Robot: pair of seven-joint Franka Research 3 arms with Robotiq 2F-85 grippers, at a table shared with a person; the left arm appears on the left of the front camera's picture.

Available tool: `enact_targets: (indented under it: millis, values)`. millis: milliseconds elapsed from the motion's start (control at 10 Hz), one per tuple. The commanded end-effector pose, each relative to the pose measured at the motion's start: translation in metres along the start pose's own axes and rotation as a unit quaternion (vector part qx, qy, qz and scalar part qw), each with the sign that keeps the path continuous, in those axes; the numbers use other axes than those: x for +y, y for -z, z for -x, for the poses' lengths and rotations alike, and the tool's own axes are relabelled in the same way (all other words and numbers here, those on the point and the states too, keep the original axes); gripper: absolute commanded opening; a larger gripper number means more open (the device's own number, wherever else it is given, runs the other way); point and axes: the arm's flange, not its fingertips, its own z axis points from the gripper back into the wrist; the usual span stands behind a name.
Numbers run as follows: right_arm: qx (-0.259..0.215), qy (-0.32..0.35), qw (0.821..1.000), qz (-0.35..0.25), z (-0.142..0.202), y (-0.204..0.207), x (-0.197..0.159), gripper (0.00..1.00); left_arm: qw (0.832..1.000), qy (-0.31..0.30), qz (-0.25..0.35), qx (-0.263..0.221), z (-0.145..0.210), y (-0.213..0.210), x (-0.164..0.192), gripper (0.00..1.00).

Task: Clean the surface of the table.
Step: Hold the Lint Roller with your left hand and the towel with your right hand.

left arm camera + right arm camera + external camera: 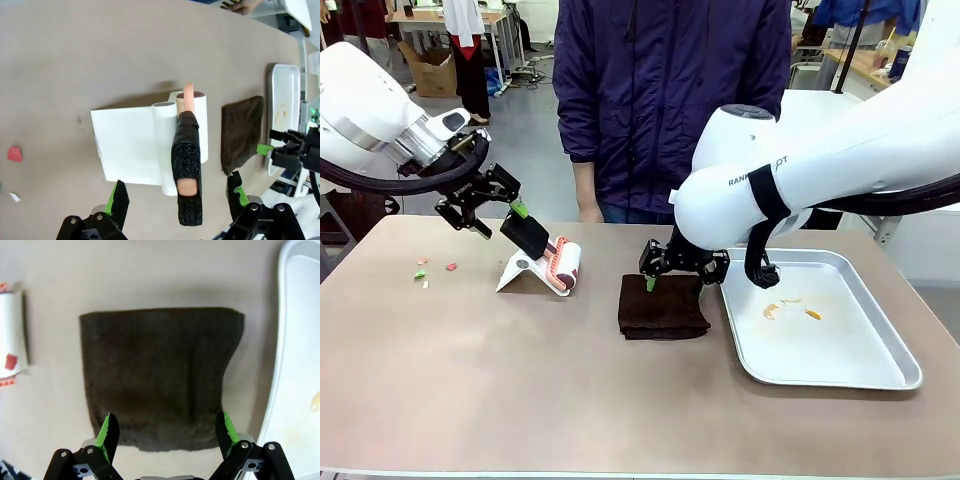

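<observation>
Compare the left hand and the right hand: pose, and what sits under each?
1. The left hand hangs over the lint roller, with the roller's handle between its fingers. The right hand hangs over the brown cloth.
2. The left hand is tilted and raised off the table. The right hand points straight down, low and close to the cloth.
Shared: both are open and hold nothing.
</observation>
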Motion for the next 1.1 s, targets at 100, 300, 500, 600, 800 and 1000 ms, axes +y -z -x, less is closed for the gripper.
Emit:
enact_targets:
  millis: [100,300,500,600,800,1000]
  values:
    - [0.000,0.046,0.998,0.032,-0.013,0.019,0.015,1.00,1.000,-0.005,0.019,0.024,-0.005,0.006,-0.002,1.00]
    - [-0.001,0.070,0.997,0.025,-0.016,0.023,0.013,1.00,0.999,-0.007,0.024,0.029,-0.005,0.009,0.001,1.00]
    - [-0.003,0.085,0.996,0.034,-0.017,0.025,0.011,1.00,0.999,-0.006,0.027,0.029,-0.004,0.012,-0.002,1.00]
    - [-0.003,0.087,0.995,0.040,-0.017,0.026,0.010,1.00,0.999,-0.008,0.029,0.029,-0.004,0.013,-0.002,1.00]
    - [-0.006,0.090,0.995,0.053,-0.017,0.026,0.009,1.00,0.999,-0.008,0.034,0.023,-0.003,0.014,0.001,1.00]
    - [-0.009,0.086,0.994,0.063,-0.017,0.027,0.008,1.00,0.999,-0.008,0.037,0.023,-0.005,0.013,0.007,1.00]
